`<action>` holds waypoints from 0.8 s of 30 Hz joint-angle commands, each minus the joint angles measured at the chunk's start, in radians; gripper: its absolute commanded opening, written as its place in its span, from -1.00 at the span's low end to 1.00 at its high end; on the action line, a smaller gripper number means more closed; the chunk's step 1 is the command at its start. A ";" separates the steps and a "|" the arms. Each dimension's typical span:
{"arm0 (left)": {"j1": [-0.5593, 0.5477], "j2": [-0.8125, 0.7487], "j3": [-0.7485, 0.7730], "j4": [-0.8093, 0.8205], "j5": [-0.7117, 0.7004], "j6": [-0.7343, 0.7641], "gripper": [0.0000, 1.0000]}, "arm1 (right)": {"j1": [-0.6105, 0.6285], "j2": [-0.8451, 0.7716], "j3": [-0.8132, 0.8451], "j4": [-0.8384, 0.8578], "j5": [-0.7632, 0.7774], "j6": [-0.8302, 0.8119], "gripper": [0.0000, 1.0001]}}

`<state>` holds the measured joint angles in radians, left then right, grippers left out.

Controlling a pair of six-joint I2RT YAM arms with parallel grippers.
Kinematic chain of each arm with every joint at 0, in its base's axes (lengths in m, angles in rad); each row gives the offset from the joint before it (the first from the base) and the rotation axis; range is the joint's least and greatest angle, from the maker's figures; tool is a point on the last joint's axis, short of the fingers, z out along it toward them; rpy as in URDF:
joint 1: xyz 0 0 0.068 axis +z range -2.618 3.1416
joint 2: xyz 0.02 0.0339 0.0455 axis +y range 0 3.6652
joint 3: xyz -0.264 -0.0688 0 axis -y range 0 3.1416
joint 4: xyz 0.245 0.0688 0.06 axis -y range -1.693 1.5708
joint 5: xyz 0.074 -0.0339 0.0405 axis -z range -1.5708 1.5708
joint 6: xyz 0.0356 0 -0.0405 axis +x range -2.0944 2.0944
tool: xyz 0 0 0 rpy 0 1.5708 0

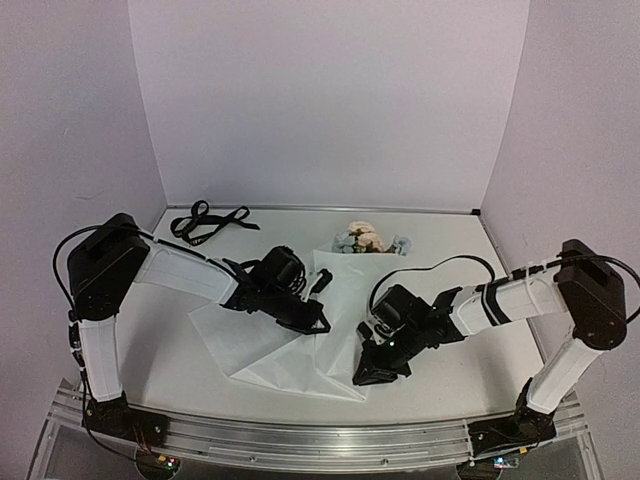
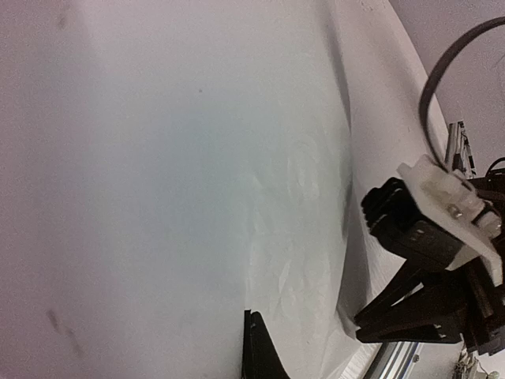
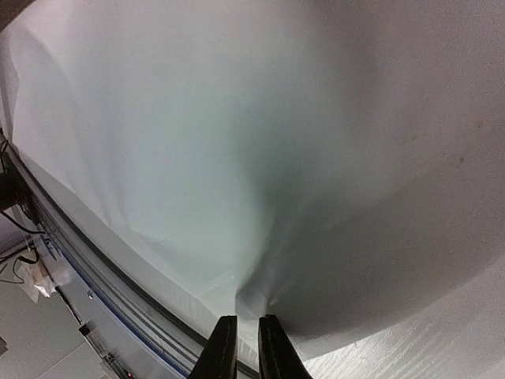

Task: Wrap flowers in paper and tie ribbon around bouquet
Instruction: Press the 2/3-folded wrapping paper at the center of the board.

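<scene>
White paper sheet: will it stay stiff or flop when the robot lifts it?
Probably floppy: the large thin white wrapping paper sheet puckers where the right gripper pinches it. Likely light and easily crumpled: folds and creases already show.

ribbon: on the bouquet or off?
Off. The ribbon lies loose at back left of the table, apart from the flowers and paper.

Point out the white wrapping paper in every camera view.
Top external: the large white wrapping paper sheet lies mid-table.
Left wrist: the sheet fills most of the frame.
Right wrist: the sheet fills most of the frame.
Shared landmark: the silver rail along the near edge.
</scene>
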<state>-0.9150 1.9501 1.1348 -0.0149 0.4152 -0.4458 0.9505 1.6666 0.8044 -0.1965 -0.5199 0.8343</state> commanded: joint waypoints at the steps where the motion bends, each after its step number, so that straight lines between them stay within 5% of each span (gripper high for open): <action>1: 0.008 -0.061 -0.010 0.036 -0.011 0.007 -1.00 | 0.002 0.060 -0.029 0.108 0.072 0.060 -0.86; 12: 0.039 -0.083 -0.061 -0.004 -0.051 -0.016 -0.96 | 0.025 0.019 -0.113 0.140 0.178 0.041 -0.86; 18: 0.041 -0.176 -0.090 -0.040 -0.110 -0.011 -0.11 | 0.042 0.033 -0.072 0.103 0.153 0.023 -0.85; 24: 0.024 -0.315 -0.111 -0.088 -0.157 0.001 -0.03 | 0.045 0.015 -0.050 0.069 0.137 0.016 -0.84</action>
<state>-0.8770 1.7541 1.0274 -0.0792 0.3042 -0.4629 0.9894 1.6817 0.7328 -0.0364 -0.4180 0.8684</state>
